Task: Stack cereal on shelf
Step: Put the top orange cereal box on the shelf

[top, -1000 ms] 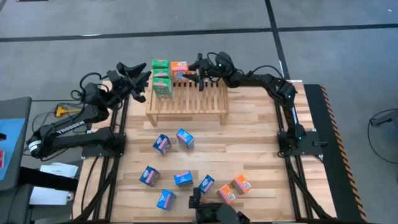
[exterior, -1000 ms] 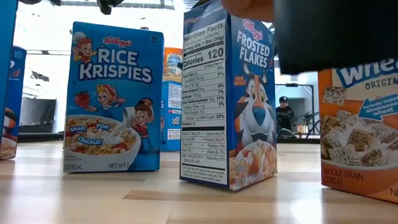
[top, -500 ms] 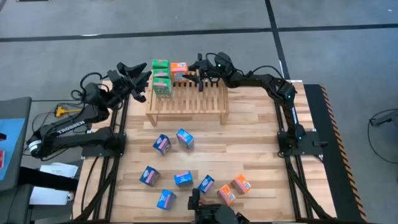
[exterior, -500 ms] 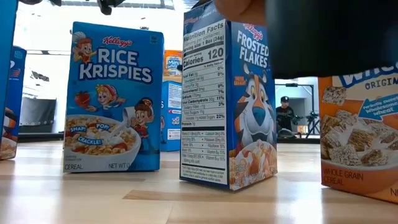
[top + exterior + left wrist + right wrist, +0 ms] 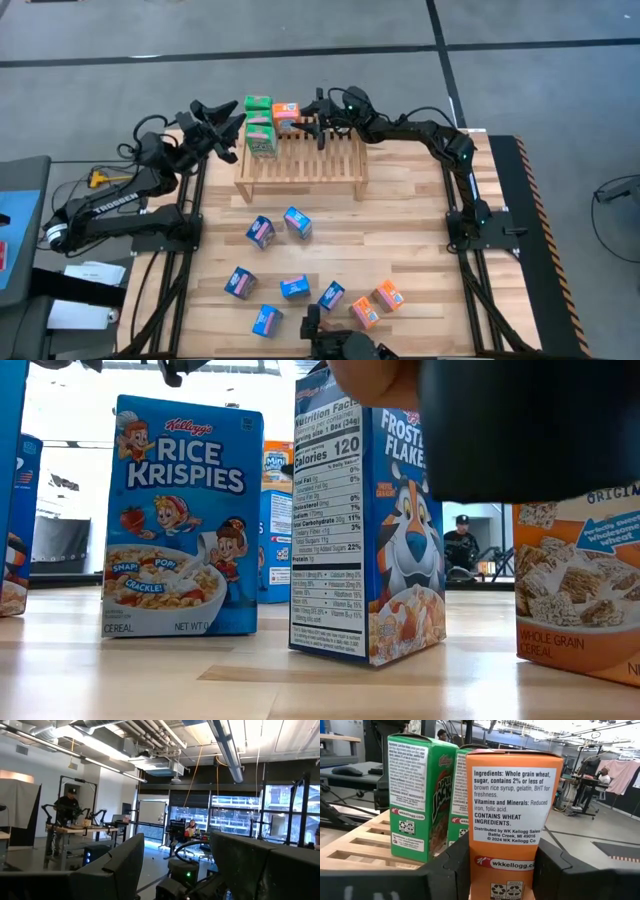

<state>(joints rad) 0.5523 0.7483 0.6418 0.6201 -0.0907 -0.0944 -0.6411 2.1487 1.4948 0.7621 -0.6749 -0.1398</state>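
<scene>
Shelf (image 5: 300,165) corner: orange box (image 5: 507,815) between right end effector (image 5: 312,127) fingers (wrist view only)

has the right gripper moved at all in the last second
Barely. In the high view the right gripper, closed on the orange box, has shifted very slightly down in the picture.

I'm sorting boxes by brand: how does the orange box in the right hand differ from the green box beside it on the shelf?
The orange box sits between the right hand's fingers; the green box stands free. The orange box shows an ingredients panel; the green box shows small print and part of a red logo. Both stand upright on the shelf.
</scene>
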